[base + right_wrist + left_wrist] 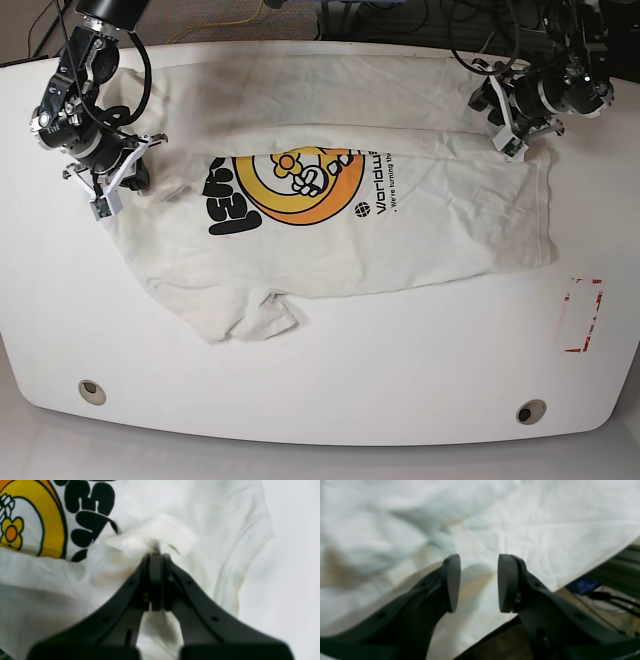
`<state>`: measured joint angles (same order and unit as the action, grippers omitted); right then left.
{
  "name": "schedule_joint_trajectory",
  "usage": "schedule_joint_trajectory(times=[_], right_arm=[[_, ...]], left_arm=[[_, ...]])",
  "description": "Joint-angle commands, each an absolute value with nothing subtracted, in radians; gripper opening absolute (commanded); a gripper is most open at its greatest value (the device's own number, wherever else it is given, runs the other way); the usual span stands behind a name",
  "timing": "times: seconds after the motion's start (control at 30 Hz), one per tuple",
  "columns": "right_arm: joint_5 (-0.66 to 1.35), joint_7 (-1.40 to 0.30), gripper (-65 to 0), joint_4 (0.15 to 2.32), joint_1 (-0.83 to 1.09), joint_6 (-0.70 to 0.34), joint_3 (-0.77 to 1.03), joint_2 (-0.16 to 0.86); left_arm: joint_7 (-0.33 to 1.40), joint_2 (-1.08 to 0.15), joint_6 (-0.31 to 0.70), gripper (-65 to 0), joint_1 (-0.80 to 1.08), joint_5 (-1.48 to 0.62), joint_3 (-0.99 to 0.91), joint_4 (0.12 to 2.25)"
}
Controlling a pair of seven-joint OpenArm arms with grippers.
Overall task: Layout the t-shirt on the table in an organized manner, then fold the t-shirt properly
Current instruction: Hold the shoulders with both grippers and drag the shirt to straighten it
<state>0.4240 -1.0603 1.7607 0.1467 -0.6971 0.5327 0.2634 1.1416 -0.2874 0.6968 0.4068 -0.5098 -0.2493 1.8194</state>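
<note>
The glossy white rounded-corner surface [330,400] carries the white short-sleeved cotton t-shirt [400,235] with its round yellow-orange print, spread between the two sets of jaws. The right gripper [156,555] has its jaws pressed together, pinching a bunched fold of the shirt beside the black lettering. The left gripper [478,582] hangs over the shirt's edge, jaws spread, gripping nothing.

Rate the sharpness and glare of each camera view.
Left wrist view: soft overall, the t-shirt folds smeared, the open left gripper slightly blurred. Right wrist view: print fairly crisp, the right gripper, shut on cloth, softer up close. Base view: sharpest, evenly lit, with mild sheen on the table.
</note>
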Motion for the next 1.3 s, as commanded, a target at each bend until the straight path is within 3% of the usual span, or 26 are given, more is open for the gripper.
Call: schedule_joint_trajectory(times=[0.0,0.9,1.0,1.27], right_arm=[[0.441,-1.046,-64.8,1.782,0.136,-0.698,0.538,0.278],[0.435,-1.046,-64.0,1.738,0.051,-0.698,0.532,0.294],[0.435,-1.046,-58.8,1.705,0.031,-0.698,0.530,0.314],[0.435,-1.044,-32.8,1.678,0.005,-0.698,0.532,0.317]], left_arm=[[1.135,-0.297,0.698,-41.9,0.407,-0.489,-0.225,1.797],[1.121,-0.398,0.698,-41.9,0.407,-0.426,-0.179,1.719],[1.121,-0.398,0.698,-41.9,0.407,-0.424,-0.179,1.719],[1.121,-0.398,0.698,-41.9,0.407,-0.423,-0.177,1.719]])
